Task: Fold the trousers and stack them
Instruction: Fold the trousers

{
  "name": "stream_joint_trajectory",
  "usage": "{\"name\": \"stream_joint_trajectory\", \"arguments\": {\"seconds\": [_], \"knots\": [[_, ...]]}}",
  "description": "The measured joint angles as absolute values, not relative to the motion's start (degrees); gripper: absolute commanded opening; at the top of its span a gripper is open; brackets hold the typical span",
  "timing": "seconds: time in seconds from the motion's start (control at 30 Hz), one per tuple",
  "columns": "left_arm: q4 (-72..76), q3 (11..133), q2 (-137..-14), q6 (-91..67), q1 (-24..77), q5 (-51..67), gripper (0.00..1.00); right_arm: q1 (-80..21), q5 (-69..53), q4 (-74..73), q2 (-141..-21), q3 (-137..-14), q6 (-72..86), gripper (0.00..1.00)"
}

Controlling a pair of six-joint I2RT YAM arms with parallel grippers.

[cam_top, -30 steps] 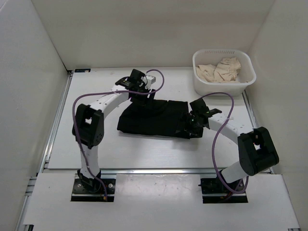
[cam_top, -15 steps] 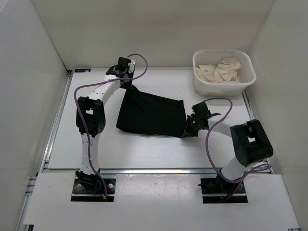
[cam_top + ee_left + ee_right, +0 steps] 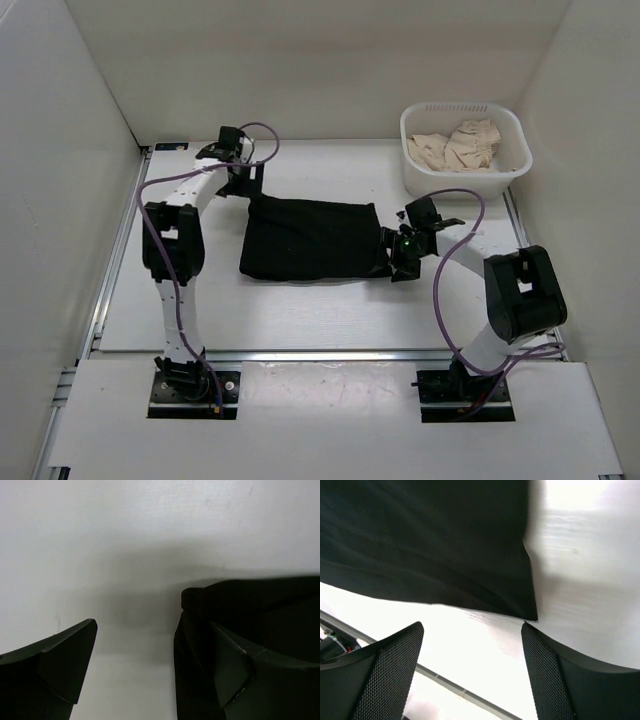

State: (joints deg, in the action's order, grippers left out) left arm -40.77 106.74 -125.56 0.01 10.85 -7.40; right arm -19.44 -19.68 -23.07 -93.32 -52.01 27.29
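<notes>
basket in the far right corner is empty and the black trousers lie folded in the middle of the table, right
Not quite. The basket isn't empty: it holds crumpled beige cloth, as the top external view shows. The rest stands: it sits in the far right corner, and the black trousers lie folded in the middle of the table.

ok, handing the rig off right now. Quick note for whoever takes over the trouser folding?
Left gripper: open, empty, low over the table at the far-left corner of the trousers.
Right gripper: open, empty, at their near-right corner.
Trousers: folded into a compact black rectangle, flat mid-table, held by neither gripper.
White basket with beige cloth: far right, clear of both arms.
Done: folding looks mostly complete.
Left: perhaps one more fold, then stacking. No stack spot is evident.
</notes>
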Motion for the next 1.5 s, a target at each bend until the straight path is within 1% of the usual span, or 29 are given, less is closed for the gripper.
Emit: {"name": "stream_joint_trajectory", "arguments": {"seconds": [0.23, 0.33, 0.5, 0.7, 0.77, 0.9, 0.97, 1.07, 1.1, 1.17, 1.2, 1.27, 1.3, 1.33, 1.37, 1.5], "knots": [[-45.7, 87.1, -108.2, 0.0, 5.1, 3.6, 1.0, -16.4, -19.8, -23.6, -91.9, -52.9, 26.7, 0.84], [-47.7, 84.2, -105.4, 0.0, 5.4, 6.7, 1.0, -16.1, -20.1, -22.0, -93.4, -53.2, 27.4, 0.84], [-48.0, 85.9, -105.4, 0.0, 4.3, 9.3, 1.0, -16.1, -21.0, -19.6, -97.6, -54.8, 29.2, 0.83], [-47.0, 97.8, -109.8, 0.0, 0.5, 5.7, 1.0, -16.1, -19.4, -17.8, -99.8, -57.6, 29.9, 0.82], [-46.4, 100.4, -111.0, 0.0, -0.9, 4.6, 1.0, -16.1, -18.0, -18.0, -99.8, -57.8, 29.9, 0.84], [-46.0, 100.6, -110.6, 0.0, -3.9, 3.8, 1.0, -16.2, -14.8, -19.3, -99.6, -59.1, 29.5, 0.84], [-46.0, 97.3, -108.3, 0.0, -4.5, 4.1, 1.0, -16.2, -13.8, -20.5, -99.9, -60.9, 29.3, 0.83], [-48.6, 89.1, -102.8, 0.0, -3.5, 7.6, 1.0, -16.2, -13.5, -20.3, -102.0, -64.4, 28.9, 0.75], [-49.3, 85.8, -101.0, 0.0, -3.0, 9.7, 1.0, -16.2, -13.6, -19.8, -102.9, -65.2, 28.9, 0.65], [-51.4, 78.2, -98.0, 0.0, -1.6, 13.7, 1.0, -16.2, -14.1, -18.9, -104.5, -65.5, 29.0, 0.53], [-52.3, 74.5, -97.3, 0.0, -1.0, 15.3, 1.0, -16.2, -14.5, -18.7, -105.2, -65.3, 29.3, 0.4], [-54.5, 68.9, -97.8, 0.0, 0.4, 18.4, 1.0, -16.2, -15.2, -17.4, -105.6, -63.7, 30.1, 0.25], [-55.4, 67.0, -98.5, 0.0, 0.8, 20.0, 1.0, -16.2, -15.6, -16.6, -105.6, -62.6, 30.5, 0.1], [-56.2, 65.6, -99.2, 0.0, 1.1, 21.5, 1.0, -16.2, -16.5, -15.6, -105.6, -61.3, 31.2, 0.04], [-56.5, 64.7, -99.8, -0.1, 1.6, 22.5, 1.0, -16.2, -17.7, -14.6, -105.5, -60.2, 32.2, 0.0], [-55.8, 63.2, -100.3, -0.2, 3.4, 23.8, 1.0, -17.0, -20.0, -9.4, -103.0, -54.8, 35.8, 0.0]]}}
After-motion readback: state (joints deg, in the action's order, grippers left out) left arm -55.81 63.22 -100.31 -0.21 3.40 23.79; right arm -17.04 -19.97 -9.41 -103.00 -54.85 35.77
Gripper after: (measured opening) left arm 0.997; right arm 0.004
